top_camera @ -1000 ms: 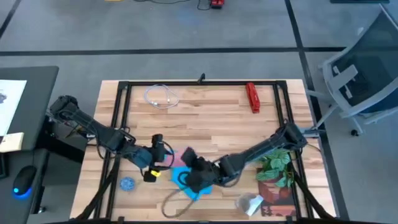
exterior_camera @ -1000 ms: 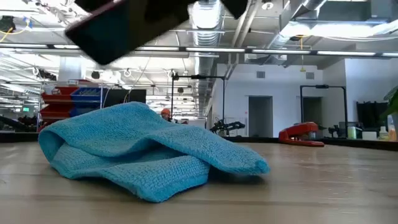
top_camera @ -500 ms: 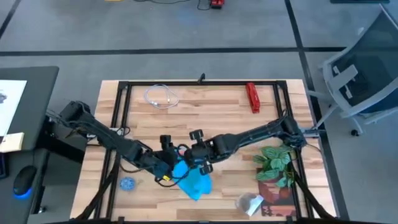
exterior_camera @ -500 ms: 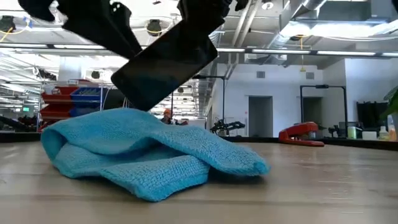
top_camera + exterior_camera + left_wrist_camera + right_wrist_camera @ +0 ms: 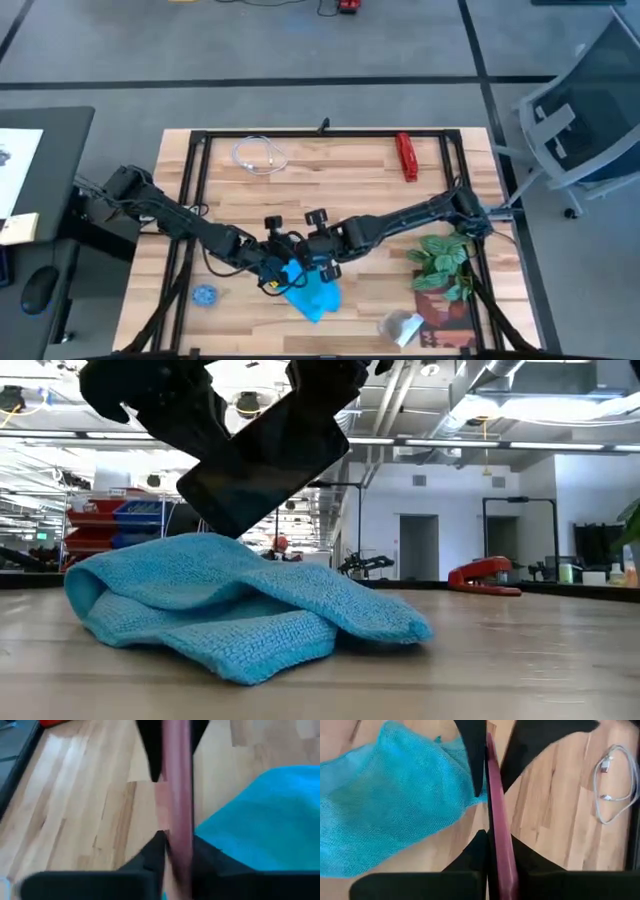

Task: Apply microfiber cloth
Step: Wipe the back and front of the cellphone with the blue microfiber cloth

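The sky-blue microfiber cloth [image 5: 312, 290] lies crumpled on the wooden table near its front edge [image 5: 240, 610]. Just above it a black smartphone [image 5: 265, 465] hangs tilted. Both grippers are shut on it from opposite ends. My left gripper [image 5: 274, 264] reaches in from the table's left, and my right gripper [image 5: 306, 250] from the right. The wrist views show the phone edge-on as a dark reddish strip [image 5: 177, 795] [image 5: 497, 830]. My left gripper pinches the phone's two flat faces between its fingers [image 5: 159, 851], at the lower end of the phone [image 5: 176, 845]. It comes slanting in from the table's left. The phone is clear of the table, tilted above the cloth. My right gripper pinches the phone's flat faces between its fingers [image 5: 477, 851], at the raised end [image 5: 501, 851] opposite the left gripper. It comes in from the table's right, along the phone's length. The phone hangs tilted, lifted clear of the cloth.
A small blue disc [image 5: 205, 294] lies left of the cloth. At the far side lie a white cable [image 5: 258, 155] and a red stapler [image 5: 406, 157]. A potted plant [image 5: 445, 265] and a clear plastic piece [image 5: 400, 325] sit near the right front corner.
My right gripper has carried the phone from over the cloth's near side toward the far edge and holds it tilted there. My left gripper has moved right, up to the phone, and has taken hold of its lower end. The cloth has stayed where it was.
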Robot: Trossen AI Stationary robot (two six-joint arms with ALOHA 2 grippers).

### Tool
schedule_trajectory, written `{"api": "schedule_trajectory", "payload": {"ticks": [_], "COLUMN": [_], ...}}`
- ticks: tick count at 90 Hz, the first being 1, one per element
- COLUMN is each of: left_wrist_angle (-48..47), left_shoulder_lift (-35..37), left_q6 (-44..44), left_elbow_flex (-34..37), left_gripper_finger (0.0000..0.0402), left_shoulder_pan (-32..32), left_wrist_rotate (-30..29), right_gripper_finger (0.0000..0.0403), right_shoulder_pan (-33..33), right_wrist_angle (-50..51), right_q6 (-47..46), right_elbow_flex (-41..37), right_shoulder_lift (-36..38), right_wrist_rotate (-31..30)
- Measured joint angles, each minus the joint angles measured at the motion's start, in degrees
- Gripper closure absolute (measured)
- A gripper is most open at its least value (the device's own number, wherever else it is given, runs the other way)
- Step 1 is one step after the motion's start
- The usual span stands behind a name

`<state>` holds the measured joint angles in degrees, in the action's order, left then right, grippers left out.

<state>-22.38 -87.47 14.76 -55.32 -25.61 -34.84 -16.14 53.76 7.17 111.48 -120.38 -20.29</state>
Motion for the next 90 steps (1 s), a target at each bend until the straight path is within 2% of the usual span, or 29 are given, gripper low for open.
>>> {"api": "schedule_trajectory", "payload": {"ticks": [18, 31, 37, 50, 64, 75, 82, 90], "left_wrist_angle": [0.6, -2.0, -4.6, -14.9, -21.4, -18.9, -12.9, -5.4], "left_shoulder_lift": [-2.3, -2.5, -1.9, 1.4, 11.9, 23.8, 30.7, 36.6], "left_q6": [0.7, 2.7, 4.7, 12.7, 24.7, 31.7, 34.3, 34.8], "left_elbow_flex": [0.0, 0.2, 0.2, 0.7, 5.6, 12.7, 17.6, 23.8], "left_gripper_finger": [0.0396, 0.0397, 0.0397, 0.0398, 0.0398, 0.0398, 0.0398, 0.0397], "left_shoulder_pan": [-0.7, -1.2, -1.7, -3.3, -7.0, -11.4, -14.7, -18.3], "left_wrist_rotate": [-3.8, -4.6, -7.1, -13.5, -19.8, -19.9, -19.2, -18.6], "right_gripper_finger": [0.036, 0.0306, 0.0272, 0.0212, 0.0194, 0.0199, 0.0204, 0.0211], "right_shoulder_pan": [-0.2, -0.4, -0.5, -1.3, -3.1, -3.9, -3.9, -3.1], "right_wrist_angle": [0.0, 1.0, 1.6, 5.2, 4.1, -9.1, -21.3, -34.5], "right_q6": [-0.9, -1.0, -1.4, -4.1, -7.4, -8.4, -9.4, -12.4], "right_elbow_flex": [0.3, 0.6, 0.7, 0.7, 0.6, -4.7, -11.2, -18.6], "right_shoulder_lift": [-0.1, 0.9, 1.9, 4.8, 5.4, 4.1, 3.7, 3.7], "right_wrist_rotate": [-0.3, -0.5, -0.7, -0.9, -0.6, 4.5, 7.0, 7.0]}}
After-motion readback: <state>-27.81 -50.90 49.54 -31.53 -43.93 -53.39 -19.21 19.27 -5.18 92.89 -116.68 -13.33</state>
